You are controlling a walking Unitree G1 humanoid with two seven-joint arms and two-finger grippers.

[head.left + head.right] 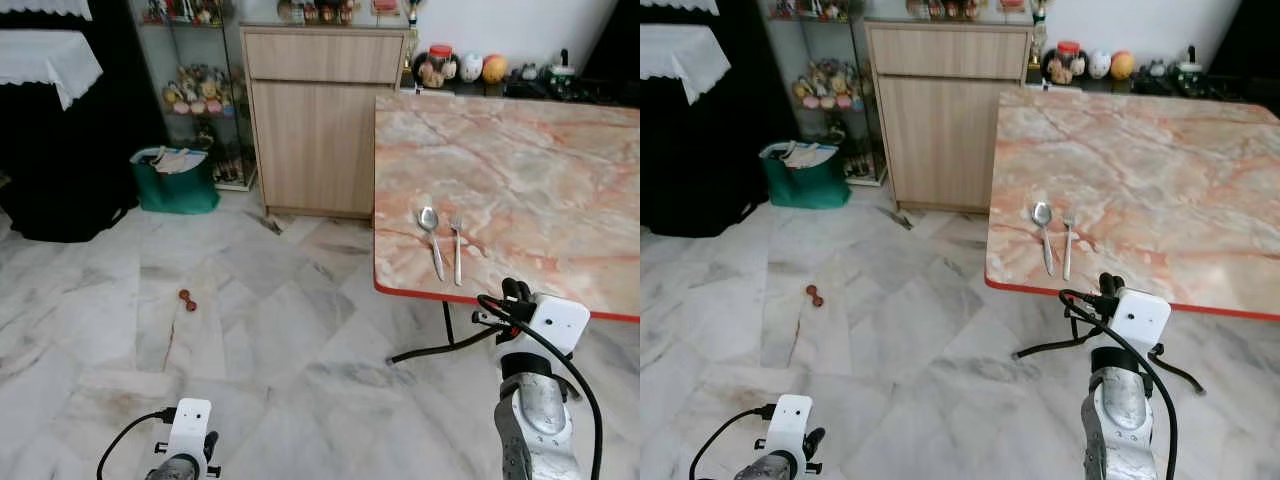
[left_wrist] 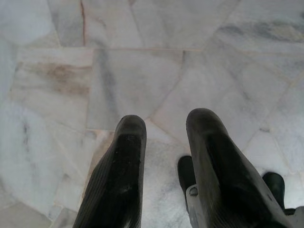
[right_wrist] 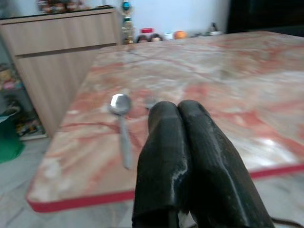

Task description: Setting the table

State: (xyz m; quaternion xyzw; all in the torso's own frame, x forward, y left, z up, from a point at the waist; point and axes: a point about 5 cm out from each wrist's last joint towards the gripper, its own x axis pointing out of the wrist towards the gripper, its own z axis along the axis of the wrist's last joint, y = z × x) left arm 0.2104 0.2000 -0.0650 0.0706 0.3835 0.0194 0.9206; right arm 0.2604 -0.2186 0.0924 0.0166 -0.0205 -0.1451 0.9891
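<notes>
Marble table point(image 1: 520, 170) with red edge on the right of the scene. Spoon point(image 1: 432, 240) and fork point(image 1: 457, 250) lie side by side near the table's front edge, close together but apart, spoon to the left, handles toward the robot.

Right gripper point(image 3: 179, 111) raised just in front of the table edge, below and slightly right of the fork; fingers pressed together, nothing between them. In the right wrist view its fingertips point at the tabletop, with the spoon just beyond and the fork partly hidden behind them.

Left gripper point(image 2: 164, 126) hangs low over the marble floor point(image 1: 250, 330), fingers parted with a gap, nothing held.

Wooden cabinet point(image 1: 320, 120) stands against the far wall, left of the table. Green bag point(image 1: 175, 180) sits on the floor further left, by a glass shelf of figurines point(image 1: 195, 90). Small reddish-brown object point(image 1: 187, 299) on the floor, well apart from the table. Black table leg stands under the table edge.
</notes>
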